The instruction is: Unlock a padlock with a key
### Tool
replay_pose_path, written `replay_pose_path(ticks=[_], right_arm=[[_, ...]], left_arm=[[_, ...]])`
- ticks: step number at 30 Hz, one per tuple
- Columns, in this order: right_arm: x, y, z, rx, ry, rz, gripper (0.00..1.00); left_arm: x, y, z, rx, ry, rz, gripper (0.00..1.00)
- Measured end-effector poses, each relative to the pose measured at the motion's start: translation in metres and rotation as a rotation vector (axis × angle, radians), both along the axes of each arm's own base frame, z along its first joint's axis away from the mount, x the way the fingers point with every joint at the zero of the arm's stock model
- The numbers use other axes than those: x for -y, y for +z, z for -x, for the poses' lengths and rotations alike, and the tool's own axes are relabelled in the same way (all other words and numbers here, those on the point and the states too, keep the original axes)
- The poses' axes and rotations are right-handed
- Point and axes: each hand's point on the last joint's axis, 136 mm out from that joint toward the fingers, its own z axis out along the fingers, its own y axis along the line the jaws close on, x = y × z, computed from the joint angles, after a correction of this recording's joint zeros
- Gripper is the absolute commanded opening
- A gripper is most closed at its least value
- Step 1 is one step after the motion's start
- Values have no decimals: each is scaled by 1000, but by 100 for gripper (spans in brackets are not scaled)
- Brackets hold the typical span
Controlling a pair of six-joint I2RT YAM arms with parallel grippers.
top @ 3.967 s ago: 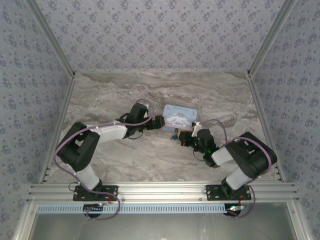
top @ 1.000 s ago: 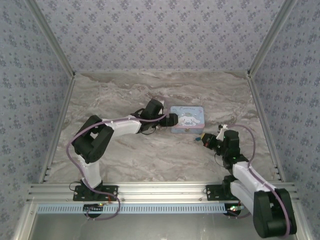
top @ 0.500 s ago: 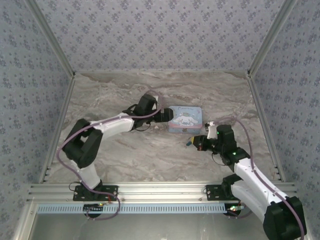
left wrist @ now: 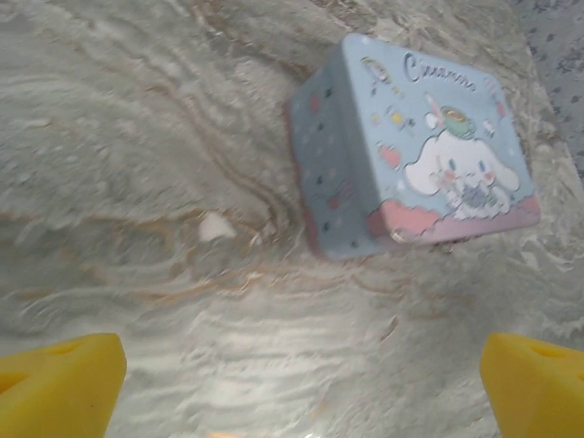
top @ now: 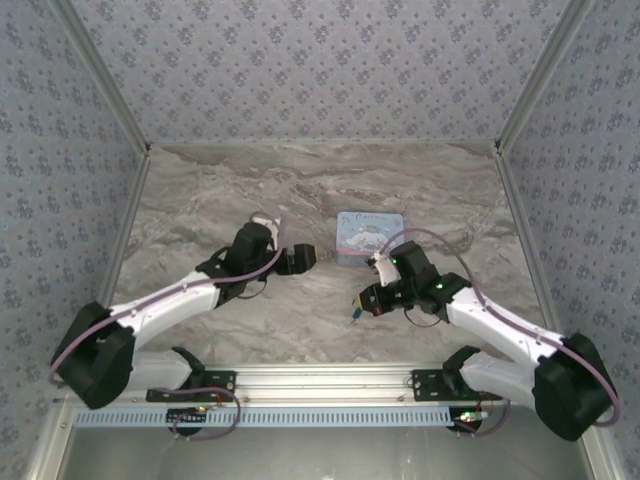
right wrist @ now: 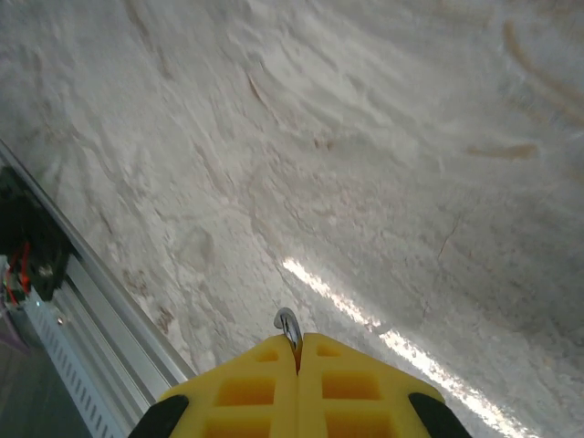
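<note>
Right pincer (top: 364, 300) is clamped fully shut. From the overhead view I read the speck of teal at its tip as the padlock (top: 355, 313), carried low over the table (top: 250, 190), in front of the tin (top: 370, 235) and apart from it. On the right wrist view a thin metal loop, the shackle (right wrist: 288, 325) as I take it, pokes out from between the closed yellow fingers (right wrist: 246, 388), and the lock's body is hidden there. Left pincer (top: 300, 258) stands as wide as it goes with nothing in it. Its yellow fingertips (left wrist: 59, 383) sit at the two lower corners of its own view, with the tin ahead to the upper right. The key I cannot find, being too small to pick out, so I cannot tell whether it lies on the marble or sits in the lock. My judgement is that the lock wants holding dead steady, keyhole turned toward the left arm, with the grip on the body and not the shackle, or the shackle will have no room to spring. I would confirm that first and then locate the key. After that I would bring the left pincer in slowly, closing squarely on the key's head so the blade is free and in line. A skewed pinch could flick such a sliver away.
</note>
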Motion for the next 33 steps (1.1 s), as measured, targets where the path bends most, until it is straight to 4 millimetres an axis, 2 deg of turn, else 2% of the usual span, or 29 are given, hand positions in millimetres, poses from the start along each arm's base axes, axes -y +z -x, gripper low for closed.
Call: replay_pose_path(ticks=[5, 9, 12, 15, 20, 23, 27, 33], right_arm=[[-3, -31, -2, -83, 3, 56, 0], [-9, -42, -8, -98, 7, 59, 0], [-12, -48, -14, -101, 4, 56, 1], [-13, -51, -20, -103, -5, 44, 6], [-13, -52, -28, -95, -21, 27, 24], [-12, -50, -31, -87, -26, 25, 32], [-8, -42, -39, -58, -42, 35, 35], [8, 1, -65, 100, -117, 39, 47]], left_arm=[[-22, 3, 12, 19, 51, -13, 99], [-30, 5, 15, 21, 73, -24, 99], [-35, -3, 19, 5, 83, -38, 99], [-39, -9, 22, -12, 90, -52, 99], [-45, -7, 25, -5, 106, -51, 99], [-48, 0, 26, 15, 118, -45, 99], [-54, 8, 26, 38, 137, -46, 99], [-64, 9, 24, 53, 166, -96, 99]])
